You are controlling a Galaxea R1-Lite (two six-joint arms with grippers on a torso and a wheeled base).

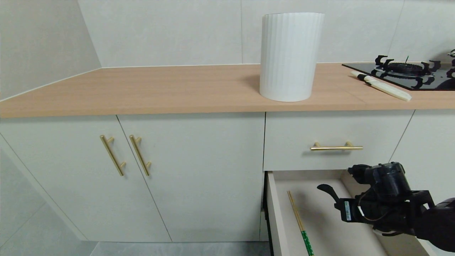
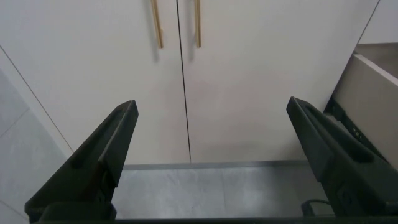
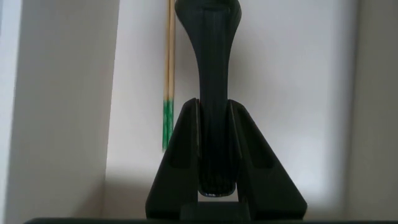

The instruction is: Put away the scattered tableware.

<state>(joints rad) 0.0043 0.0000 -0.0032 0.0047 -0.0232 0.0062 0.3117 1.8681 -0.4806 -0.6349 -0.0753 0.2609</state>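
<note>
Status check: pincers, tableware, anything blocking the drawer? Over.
Left pincer open, empty, facing cabinet doors. Right pincer shut on black spoon, above open drawer. Chopsticks in drawer; knife on counter. Nothing blocking.

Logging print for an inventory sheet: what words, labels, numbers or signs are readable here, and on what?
No text is readable.
White sticker on the right gripper, which is shut on a black utensil: print too small to read.
Chopsticks in the drawer: green ends, no legible marks.
</note>
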